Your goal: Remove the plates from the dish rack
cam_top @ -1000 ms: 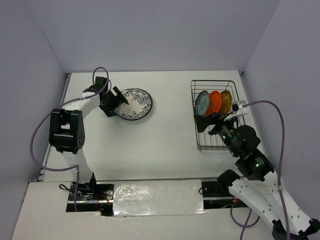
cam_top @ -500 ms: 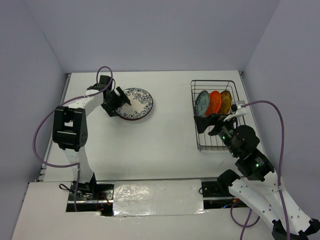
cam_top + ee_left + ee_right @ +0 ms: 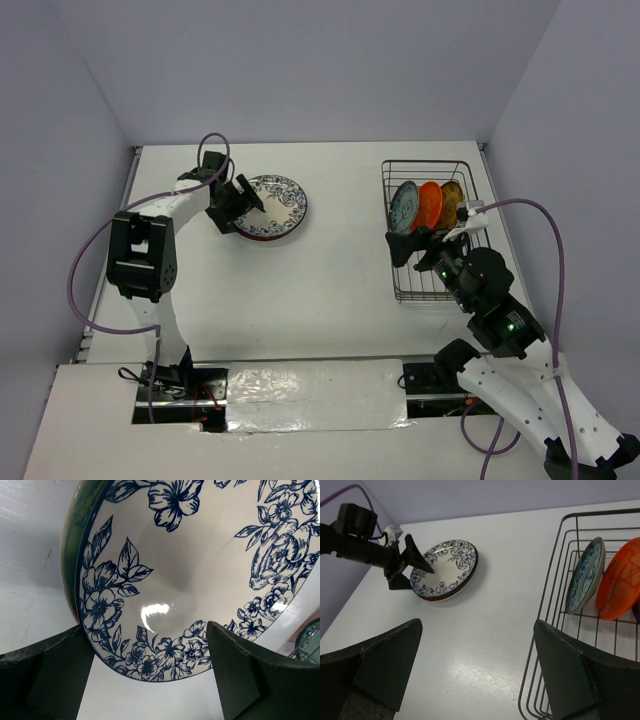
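The white plate with blue flowers (image 3: 272, 207) lies flat on the counter (image 3: 320, 270) in the upper left-centre of the overhead view, resting on another plate (image 3: 69, 542) whose dark rim shows beneath it. The left gripper (image 3: 240, 198) is spread wide at the flowered plate's left edge and grasps nothing. In its wrist view the rim sits between the two fingers, and I cannot tell whether either one touches it. The risk I see here is that a finger pulling away low or at a slant would catch the rim. That could drag the top plate off-centre or tip it against the one below.

The dish rack (image 3: 428, 285) stands at the right, with three plates upright in its upper half. A blue-green one (image 3: 404, 206) is leftmost, an orange one (image 3: 430, 203) is in the middle, and a yellowish one (image 3: 452, 201) is to the right. They stand close together. The right gripper (image 3: 410, 243) hangs with its fingers apart and empty at the rack's left wall, just below the blue-green plate. The likely trouble on this side is a finger striking the wire wall on the way in. Another is a finger wedging between neighbouring plates and knocking the orange one over. A pinch on a thin glazed rim could also slip, so the plate swings or falls back onto the wires.
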{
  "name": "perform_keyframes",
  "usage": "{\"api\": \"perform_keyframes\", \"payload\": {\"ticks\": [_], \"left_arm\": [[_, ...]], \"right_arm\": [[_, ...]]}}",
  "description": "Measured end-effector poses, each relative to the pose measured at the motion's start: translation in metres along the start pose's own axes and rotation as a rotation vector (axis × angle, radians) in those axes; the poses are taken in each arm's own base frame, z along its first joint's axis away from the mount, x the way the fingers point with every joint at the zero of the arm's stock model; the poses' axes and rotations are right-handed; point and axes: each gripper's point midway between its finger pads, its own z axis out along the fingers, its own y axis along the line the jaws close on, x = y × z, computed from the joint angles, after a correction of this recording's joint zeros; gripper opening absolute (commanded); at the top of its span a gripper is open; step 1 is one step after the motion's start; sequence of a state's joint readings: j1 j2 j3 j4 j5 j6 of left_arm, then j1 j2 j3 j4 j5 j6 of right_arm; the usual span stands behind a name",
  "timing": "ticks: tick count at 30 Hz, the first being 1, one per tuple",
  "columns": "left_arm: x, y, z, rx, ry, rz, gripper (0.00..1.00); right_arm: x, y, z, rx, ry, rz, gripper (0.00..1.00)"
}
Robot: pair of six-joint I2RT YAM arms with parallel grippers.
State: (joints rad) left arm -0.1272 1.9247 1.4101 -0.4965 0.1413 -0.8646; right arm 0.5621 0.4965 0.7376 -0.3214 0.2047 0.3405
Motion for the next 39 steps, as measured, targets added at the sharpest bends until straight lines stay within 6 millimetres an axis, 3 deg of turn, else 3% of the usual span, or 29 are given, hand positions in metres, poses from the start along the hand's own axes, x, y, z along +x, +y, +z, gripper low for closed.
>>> {"api": "perform_keyframes", "payload": {"ticks": [9, 13, 17, 21, 27, 29, 30, 32, 35, 39], "left_arm": [[0.000, 0.011, -0.008, -0.068, -0.028, 0.038, 1.00], [0.007, 0.038, -0.018, -0.155, -0.029, 0.040, 0.99], [0.012, 0.067, -0.031, -0.244, -0.038, 0.023, 1.00], [0.000, 0.072, -0.075, -0.270, -0.145, 0.042, 0.99], [-0.012, 0.067, -0.184, -0.176, -0.443, 0.127, 1.00], [-0.006, 0.070, -0.212, -0.134, -0.516, 0.174, 1.00], [-0.002, 0.071, -0.221, -0.110, -0.546, 0.201, 1.00], [0.007, 0.077, -0.229, -0.079, -0.576, 0.259, 0.99], [0.027, 0.095, -0.223, -0.068, -0.580, 0.325, 1.00], [0.041, 0.103, -0.211, -0.063, -0.537, 0.378, 0.99]], "right_arm": [[0.046, -0.014, 0.023, 0.080, 0.201, -0.062, 1.00], [0.058, -0.024, 0.024, 0.127, 0.254, -0.079, 1.00], [0.055, -0.029, 0.023, 0.159, 0.251, -0.090, 1.00], [0.048, -0.040, 0.027, 0.231, 0.241, -0.121, 1.00], [0.039, -0.065, 0.047, 0.376, 0.285, -0.220, 0.99], [0.042, -0.084, 0.057, 0.440, 0.324, -0.253, 0.93], [0.043, -0.097, 0.060, 0.482, 0.344, -0.268, 0.85], [0.045, -0.121, 0.066, 0.556, 0.387, -0.289, 0.77], [0.040, -0.147, 0.078, 0.638, 0.425, -0.327, 0.65], [0.027, -0.156, 0.104, 0.656, 0.432, -0.364, 0.57]]}}
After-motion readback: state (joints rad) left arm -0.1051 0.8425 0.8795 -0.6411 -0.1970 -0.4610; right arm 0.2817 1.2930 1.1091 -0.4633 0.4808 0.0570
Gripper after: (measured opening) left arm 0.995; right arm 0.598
